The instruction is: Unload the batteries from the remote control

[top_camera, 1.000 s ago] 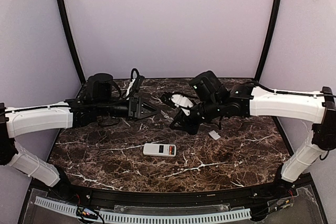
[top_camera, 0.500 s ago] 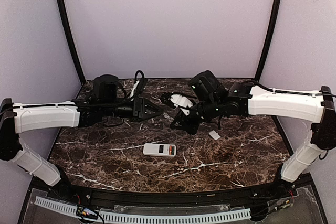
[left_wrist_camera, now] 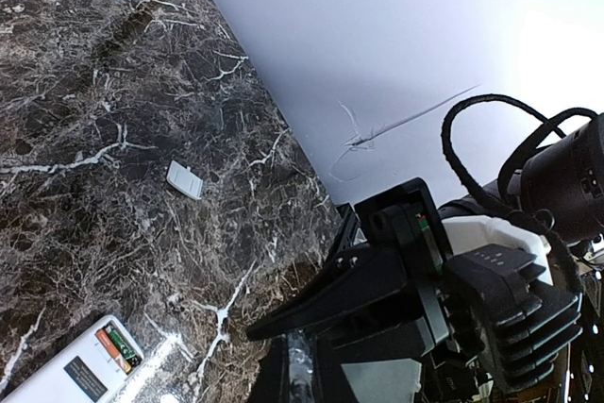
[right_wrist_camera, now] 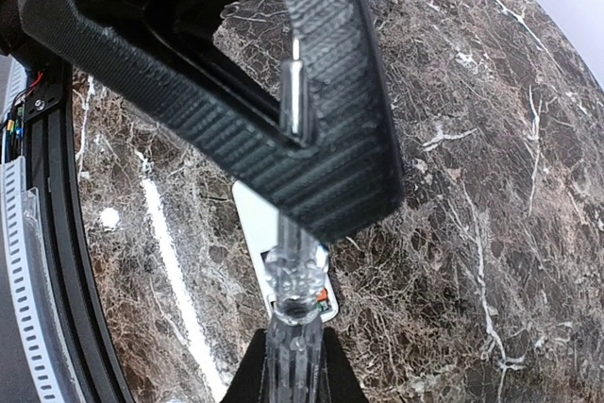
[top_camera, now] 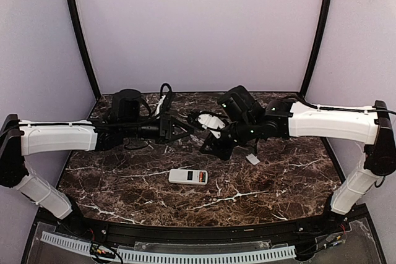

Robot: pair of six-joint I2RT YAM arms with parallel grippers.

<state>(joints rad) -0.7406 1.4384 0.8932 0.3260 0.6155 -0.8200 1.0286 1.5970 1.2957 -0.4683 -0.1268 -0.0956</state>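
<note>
The white remote control (top_camera: 189, 177) lies flat on the marble table, near the middle. Its open bay shows the batteries (left_wrist_camera: 118, 346), wrapped orange and green, still seated (right_wrist_camera: 326, 297). Above and behind it, my two grippers meet in the air. My right gripper (right_wrist_camera: 291, 339) is shut on a clear-handled tool (right_wrist_camera: 293, 280) that points up and left toward my left gripper. The tool's thin metal shaft (right_wrist_camera: 294, 92) shows in the gap behind my left gripper's closed fingertips. My left gripper (top_camera: 195, 127) is shut; I cannot tell whether it pinches the shaft.
A small flat white cover plate (top_camera: 252, 159) lies on the table to the right of the remote and shows again in the left wrist view (left_wrist_camera: 184, 179). The pale back wall stands close behind both grippers. Dark curved poles rise at the back corners.
My left arm reached to the right and its jaws went from open to shut against the right gripper. The right gripper shifted slightly left. The remote stayed put.
</note>
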